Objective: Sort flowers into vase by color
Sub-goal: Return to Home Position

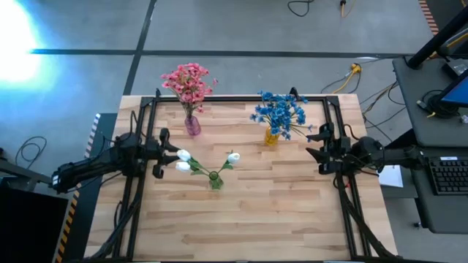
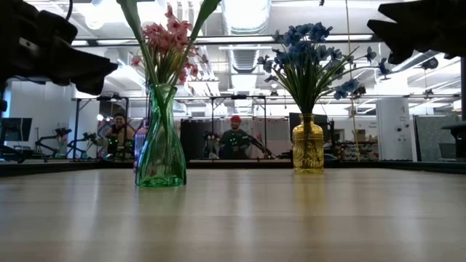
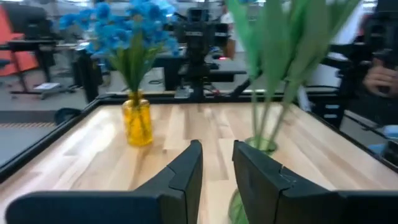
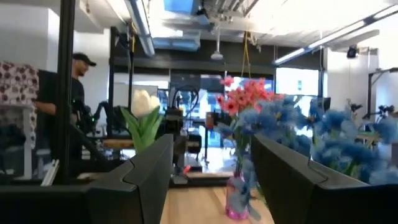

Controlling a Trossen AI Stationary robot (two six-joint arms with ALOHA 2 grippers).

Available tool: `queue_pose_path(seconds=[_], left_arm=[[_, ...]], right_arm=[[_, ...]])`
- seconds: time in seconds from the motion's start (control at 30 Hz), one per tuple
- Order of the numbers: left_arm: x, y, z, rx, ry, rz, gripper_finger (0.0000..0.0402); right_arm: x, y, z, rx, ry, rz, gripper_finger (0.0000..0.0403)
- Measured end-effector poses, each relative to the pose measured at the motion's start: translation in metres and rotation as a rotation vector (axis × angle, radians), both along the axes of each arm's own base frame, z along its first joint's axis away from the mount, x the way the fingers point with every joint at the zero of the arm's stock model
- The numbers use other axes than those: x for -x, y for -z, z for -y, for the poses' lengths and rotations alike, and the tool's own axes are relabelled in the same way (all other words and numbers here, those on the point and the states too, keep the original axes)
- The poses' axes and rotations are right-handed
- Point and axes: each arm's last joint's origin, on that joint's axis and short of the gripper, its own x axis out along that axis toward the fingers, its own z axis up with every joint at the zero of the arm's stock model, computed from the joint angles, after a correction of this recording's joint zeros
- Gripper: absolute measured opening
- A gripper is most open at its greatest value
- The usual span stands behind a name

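Note:
Three vases stand upright on the wooden table. A pink bunch (image 1: 189, 82) stands in a purple vase (image 1: 192, 126) at the far left. A blue bunch (image 1: 280, 113) fills a yellow vase (image 1: 271, 137) at the far right. White flowers (image 1: 183, 156) on green stems lean out of a green vase (image 1: 216, 180) in the middle. My left gripper (image 1: 167, 153) hovers level beside the white blossoms, open by a narrow gap (image 3: 217, 168), with nothing between its fingers. My right gripper (image 1: 311, 142) hangs open (image 4: 211, 168) beside the blue bunch and holds nothing.
Black frame rails (image 1: 137, 183) run along the table's left, right and far sides. A desk with a keyboard (image 1: 446, 175) stands off the right edge. People (image 2: 234, 138) sit in the room beyond the far edge. Bare wood lies toward the near edge.

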Motion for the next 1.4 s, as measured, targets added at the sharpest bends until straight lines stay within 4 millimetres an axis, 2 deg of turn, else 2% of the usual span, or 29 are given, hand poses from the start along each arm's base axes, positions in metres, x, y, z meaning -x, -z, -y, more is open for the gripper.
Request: queue_pose_path(seconds=[0.23,0.37,0.5,0.77,1.4], left_arm=[[-0.002,0.003,-0.003,0.042,-0.086,-0.027,0.0077],[-0.003,0.005,-0.005,0.144,-0.130,-0.055,0.0077],[-0.005,0.006,-0.005,0.170,-0.132,-0.077,0.0077],[-0.006,0.007,-0.005,0.176,-0.133,-0.099,0.0077],[-0.008,0.009,-0.006,0.181,-0.135,-0.120,0.0077]], right_arm=[[-0.004,0.009,-0.001,0.055,-0.019,-0.100,0.0210],[-0.004,0.011,-0.002,0.087,-0.030,-0.121,0.0210],[-0.005,0.015,-0.009,0.246,-0.242,-0.149,0.0210],[-0.007,0.020,-0.004,0.366,-0.047,-0.220,0.0210],[-0.007,0.025,-0.004,0.355,-0.051,-0.278,0.0210]])
